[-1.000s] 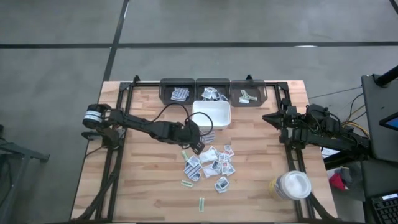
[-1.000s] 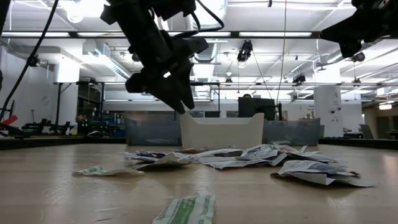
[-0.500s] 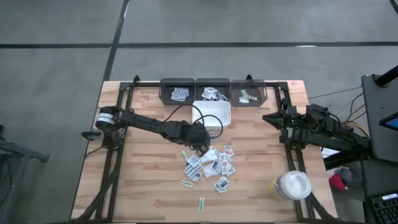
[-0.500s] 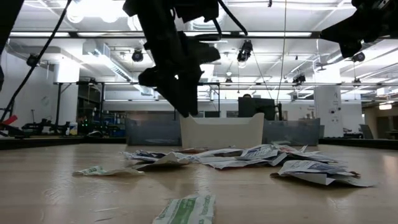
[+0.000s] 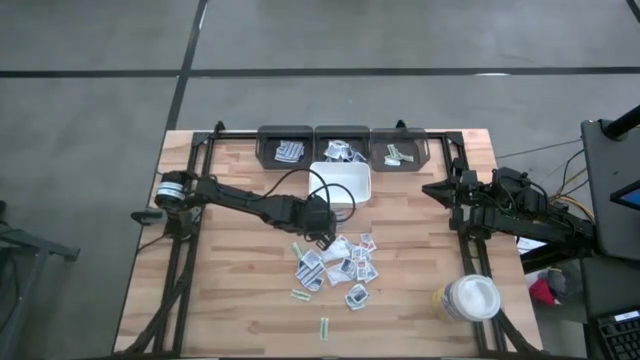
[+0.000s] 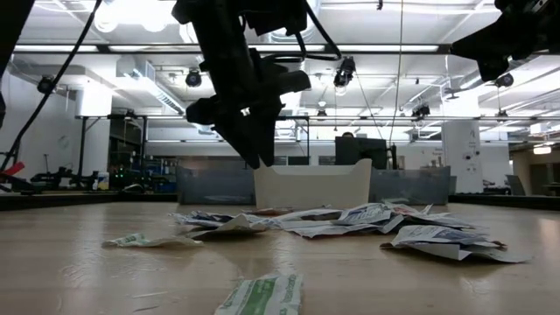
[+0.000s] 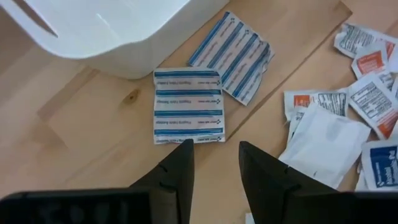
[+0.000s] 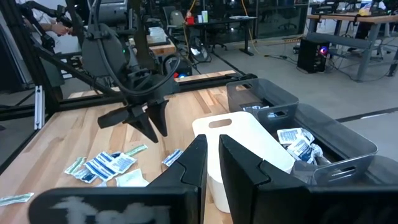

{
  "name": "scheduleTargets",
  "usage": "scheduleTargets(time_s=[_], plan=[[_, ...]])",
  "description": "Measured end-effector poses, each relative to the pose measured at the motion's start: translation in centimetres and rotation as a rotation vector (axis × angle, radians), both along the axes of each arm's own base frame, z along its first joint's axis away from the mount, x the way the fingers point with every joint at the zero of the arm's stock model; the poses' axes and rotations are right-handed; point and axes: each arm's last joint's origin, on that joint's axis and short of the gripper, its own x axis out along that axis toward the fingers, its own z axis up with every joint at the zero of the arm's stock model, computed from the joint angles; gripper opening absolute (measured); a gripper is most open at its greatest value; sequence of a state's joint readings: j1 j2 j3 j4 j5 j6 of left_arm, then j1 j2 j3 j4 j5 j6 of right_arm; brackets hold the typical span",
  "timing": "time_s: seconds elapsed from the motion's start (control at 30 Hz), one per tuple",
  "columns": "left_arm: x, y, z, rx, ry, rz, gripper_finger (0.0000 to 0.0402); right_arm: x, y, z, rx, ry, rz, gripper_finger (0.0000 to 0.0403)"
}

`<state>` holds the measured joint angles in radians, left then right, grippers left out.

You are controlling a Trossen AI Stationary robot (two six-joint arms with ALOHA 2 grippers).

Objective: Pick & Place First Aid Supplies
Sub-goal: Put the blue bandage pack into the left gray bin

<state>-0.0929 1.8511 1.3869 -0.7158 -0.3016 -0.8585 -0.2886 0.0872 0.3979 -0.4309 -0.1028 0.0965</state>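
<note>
Overhead, the left end effector (image 5: 322, 236), fingers spread and empty, hovers above a blue-striped packet (image 7: 188, 105) lying beside the white tray (image 5: 352, 180). More first aid supplies (image 5: 340, 265) scatter mid-desk (image 5: 240, 290). Right end effector (image 5: 432, 189), fingers nearly together, waits at the desk's right edge.

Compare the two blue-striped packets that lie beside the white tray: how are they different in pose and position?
The nearer blue-striped packet lies square to the left gripper, with its stripes running across, just ahead of the open fingers. The farther blue-striped packet lies turned at an angle, with its stripes slanting, closer to the scattered packets. The nearer one looks flat; the farther one has a curled corner. Both lie flat on the table next to the white tray.
</note>
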Motion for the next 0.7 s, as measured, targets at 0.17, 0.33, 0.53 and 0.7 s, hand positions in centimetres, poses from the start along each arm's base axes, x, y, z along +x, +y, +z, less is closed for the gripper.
scheduleTargets(time_s=[0.17, 0.33, 0.53, 0.7], plan=[[0.0, 0.03, -0.01, -0.018, -0.014, 0.049, 0.0119, 0.0, 0.0, 0.01, 0.0, 0.0, 0.0, 0.0038], [0.02, 0.16, -0.06, -0.018, -0.016, 0.063, 0.0119, 0.0, 0.0, 0.0, 0.0, 0.0, 0.0, 0.0038], [0.17, 0.17, -0.79, -0.017, 0.008, 0.062, 0.0119, 0.0, 0.0, 0.0, 0.0, 0.0, 0.0, 0.0038], [0.21, 0.24, -0.92, -0.021, 0.011, 0.068, 0.0119, -0.01, 0.0, 0.0, 0.0, 0.0, 0.0, 0.0038]])
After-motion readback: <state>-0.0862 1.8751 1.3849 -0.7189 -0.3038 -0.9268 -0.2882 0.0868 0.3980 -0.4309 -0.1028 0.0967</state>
